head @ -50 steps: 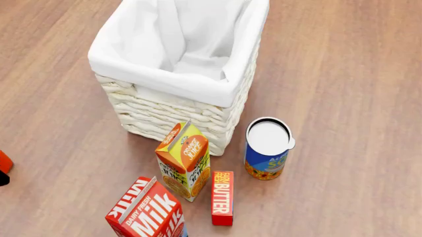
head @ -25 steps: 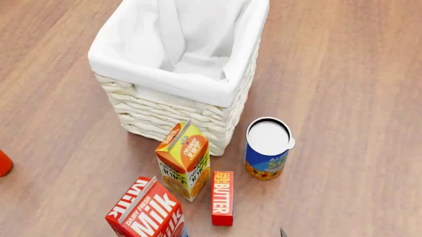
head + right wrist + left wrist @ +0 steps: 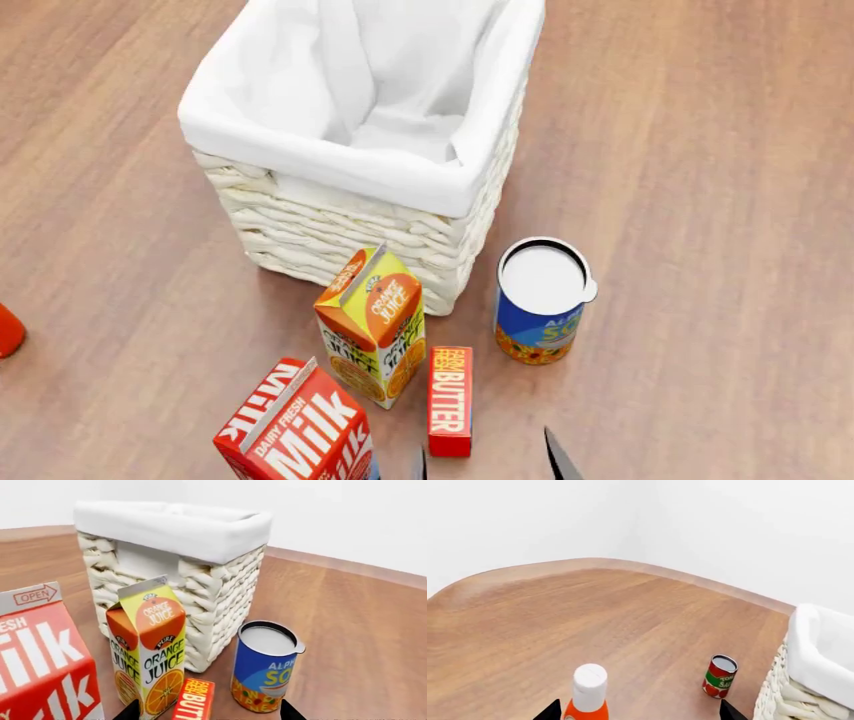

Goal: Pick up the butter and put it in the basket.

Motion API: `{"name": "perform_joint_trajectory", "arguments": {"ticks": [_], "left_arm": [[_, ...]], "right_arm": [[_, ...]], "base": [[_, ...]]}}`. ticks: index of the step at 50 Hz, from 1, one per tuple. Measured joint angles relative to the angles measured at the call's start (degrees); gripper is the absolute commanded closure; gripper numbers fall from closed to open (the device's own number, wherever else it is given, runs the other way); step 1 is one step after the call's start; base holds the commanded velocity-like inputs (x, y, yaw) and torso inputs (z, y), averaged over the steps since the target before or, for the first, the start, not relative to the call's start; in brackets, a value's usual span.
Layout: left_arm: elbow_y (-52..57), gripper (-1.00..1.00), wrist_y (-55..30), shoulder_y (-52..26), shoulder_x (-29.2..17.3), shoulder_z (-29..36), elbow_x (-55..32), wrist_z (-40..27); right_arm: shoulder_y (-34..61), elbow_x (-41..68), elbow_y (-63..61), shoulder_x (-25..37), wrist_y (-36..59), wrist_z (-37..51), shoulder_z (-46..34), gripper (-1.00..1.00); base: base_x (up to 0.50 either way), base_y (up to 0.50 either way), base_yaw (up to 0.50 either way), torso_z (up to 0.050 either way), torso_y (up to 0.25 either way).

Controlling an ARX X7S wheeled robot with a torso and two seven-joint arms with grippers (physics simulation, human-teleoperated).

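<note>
The butter [image 3: 450, 400] is a slim red-orange box lying flat on the wooden table, just right of the orange juice carton [image 3: 371, 325]. In the right wrist view the butter [image 3: 193, 702] lies between the wide-apart fingers of my right gripper [image 3: 209, 715], which is open. The head view shows only the dark tips of my right gripper [image 3: 489, 465], just below the butter. The white-lined wicker basket [image 3: 334, 150] stands behind the cartons. My left gripper [image 3: 640, 716] is open and empty, off to the left by an orange bottle [image 3: 589, 690].
A red-and-white milk carton [image 3: 300, 430] stands left of the butter. A blue soup can [image 3: 541, 300] stands to its right, near the basket's corner. A tomato can [image 3: 719, 676] sits beside the basket wall [image 3: 780, 695]. A red object [image 3: 8, 330] shows at the left edge.
My right gripper's fingertips have come up into the head view's lower edge toward the butter. A dark shape beside the red object at the left edge has left the view.
</note>
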Motion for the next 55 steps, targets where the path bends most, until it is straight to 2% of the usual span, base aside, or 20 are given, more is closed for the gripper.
{"name": "perform_joint_trajectory", "arguments": {"ticks": [31,55], "left_arm": [[2.1,-1.00,-0.7,0.8,-0.5,-1.2,-2.1,-1.6],[4.3,-1.00,-1.4,1.7,-0.7,-1.7,-3.7,-3.1]], "right_arm": [[3.6,2.7,6.8,-0.7,0.5,-0.5,-0.9,-1.00],[7.7,4.8,6.3,0.2,7.8,-1.9,-1.8,-1.00]], "base": [[0.00,0.00,0.00,0.000,0.000],[0.00,0.00,0.00,0.000,0.000]]}}
